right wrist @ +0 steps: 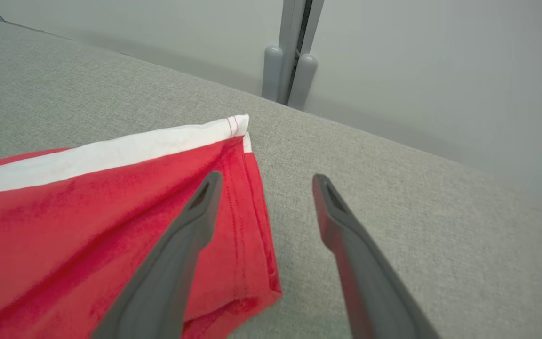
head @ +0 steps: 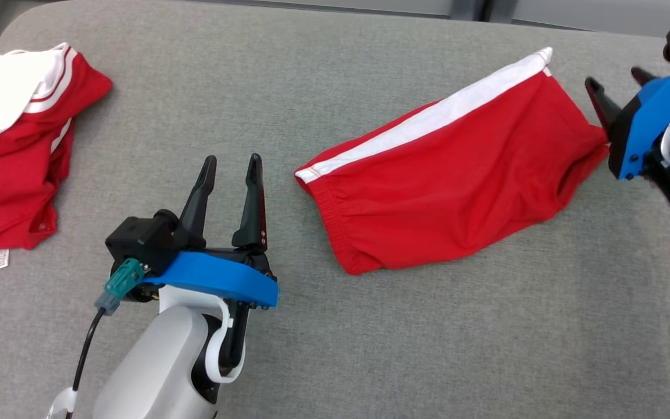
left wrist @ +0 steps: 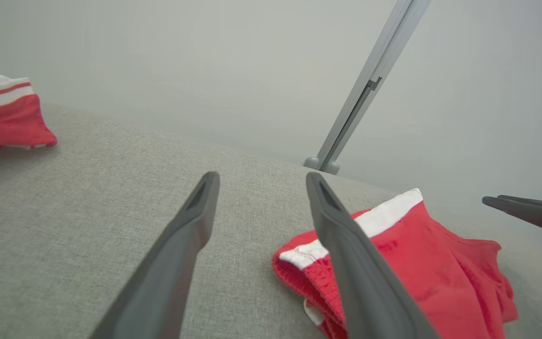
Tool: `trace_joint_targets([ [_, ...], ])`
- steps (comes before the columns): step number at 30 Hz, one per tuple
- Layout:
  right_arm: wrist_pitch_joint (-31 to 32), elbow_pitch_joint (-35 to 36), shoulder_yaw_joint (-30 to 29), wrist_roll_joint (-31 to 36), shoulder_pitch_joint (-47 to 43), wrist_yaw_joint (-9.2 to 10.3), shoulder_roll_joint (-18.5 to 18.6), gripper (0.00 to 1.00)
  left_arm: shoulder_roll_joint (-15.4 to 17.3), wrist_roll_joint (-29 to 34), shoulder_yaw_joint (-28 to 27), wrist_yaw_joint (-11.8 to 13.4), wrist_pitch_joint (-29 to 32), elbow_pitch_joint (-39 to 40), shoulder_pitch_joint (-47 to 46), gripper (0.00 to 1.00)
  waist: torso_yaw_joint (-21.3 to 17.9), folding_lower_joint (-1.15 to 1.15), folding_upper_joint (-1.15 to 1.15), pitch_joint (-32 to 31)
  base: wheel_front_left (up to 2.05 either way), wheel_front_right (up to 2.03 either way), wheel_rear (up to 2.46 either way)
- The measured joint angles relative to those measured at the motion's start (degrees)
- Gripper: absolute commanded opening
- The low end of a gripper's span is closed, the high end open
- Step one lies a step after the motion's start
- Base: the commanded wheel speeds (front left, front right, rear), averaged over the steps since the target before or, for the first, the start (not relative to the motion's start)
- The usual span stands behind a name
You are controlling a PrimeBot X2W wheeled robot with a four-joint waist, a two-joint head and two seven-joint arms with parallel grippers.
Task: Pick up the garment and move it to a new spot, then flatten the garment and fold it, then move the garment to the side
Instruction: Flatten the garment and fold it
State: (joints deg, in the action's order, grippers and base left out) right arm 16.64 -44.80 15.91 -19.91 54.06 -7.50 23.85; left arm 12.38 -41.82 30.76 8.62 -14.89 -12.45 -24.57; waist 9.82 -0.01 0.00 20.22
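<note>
red shorts (head: 445, 174): folded, lying flat centre-right on grey counter (head: 335, 361) | left end effector (head: 233, 160): spread, empty, just left of waistband | right end effector (head: 614, 78): spread, empty, beside shorts' right edge | second red-white garment (head: 15, 145): crumpled, far left

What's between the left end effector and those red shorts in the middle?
Nothing but a bare stretch of the grey surface. The head view shows the open left end effector standing apart from the red shorts.
</note>
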Motion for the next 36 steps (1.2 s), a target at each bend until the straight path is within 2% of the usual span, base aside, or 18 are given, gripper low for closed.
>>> trace_joint_targets([
  [10, 3.8, -6.4, -0.3, 0.4, -1.8, 0.0, -0.1, 1.0, -1.8, 1.6, -4.8, 0.8, -0.1, 1.4, 3.1, 1.0, 3.1, 0.01, 0.0, 1.6, 0.0, 0.0, 0.0],
  [20, 7.9, -9.7, 0.1, 0.6, -1.3, -0.07, 0.8, 1.0, -2.2, 3.4, -9.7, -0.2, -0.1, 1.8, 5.7, 1.0, 4.2, 0.0, -0.01, 2.2, 0.0, 0.0, 0.0],
  [21, 8.3, -9.7, 0.4, 0.5, -1.2, -0.05, 0.9, 0.96, -2.3, 3.6, -9.9, -0.4, -0.1, 1.9, 5.7, 1.0, 4.1, 0.0, -0.01, 2.2, 0.0, 0.0, 0.0],
  [22, 8.6, -9.7, 0.7, 0.4, -1.1, -0.05, 0.9, 0.61, -2.4, 3.7, -10.0, -0.5, -0.1, 1.9, 5.7, 1.0, 4.0, 0.0, -0.01, 2.2, 0.0, 0.0, 0.0],
  [25, 8.3, -8.7, 2.2, 0.1, -1.0, -0.05, 1.0, 0.05, -2.9, 4.2, -10.4, -0.7, -0.1, 1.8, 5.9, 1.0, 3.5, 0.0, -0.01, 2.4, 0.0, 0.0, 0.0],
  [26, 7.6, -8.4, 2.3, -0.1, -1.0, -0.05, 1.0, 0.0, -3.0, 4.3, -10.5, -0.8, -0.1, 1.8, 5.9, 1.0, 3.3, 0.0, 0.0, 2.4, 0.0, 0.0, 0.0],
  [36, -1.8, -6.3, -0.2, -4.7, -3.6, -0.03, -1.5, 0.0, -2.5, 5.2, -11.3, -1.4, -0.1, 0.7, 6.0, 1.0, -1.0, 0.01, 0.0, 1.4, 0.0, 0.0, 0.0],
])
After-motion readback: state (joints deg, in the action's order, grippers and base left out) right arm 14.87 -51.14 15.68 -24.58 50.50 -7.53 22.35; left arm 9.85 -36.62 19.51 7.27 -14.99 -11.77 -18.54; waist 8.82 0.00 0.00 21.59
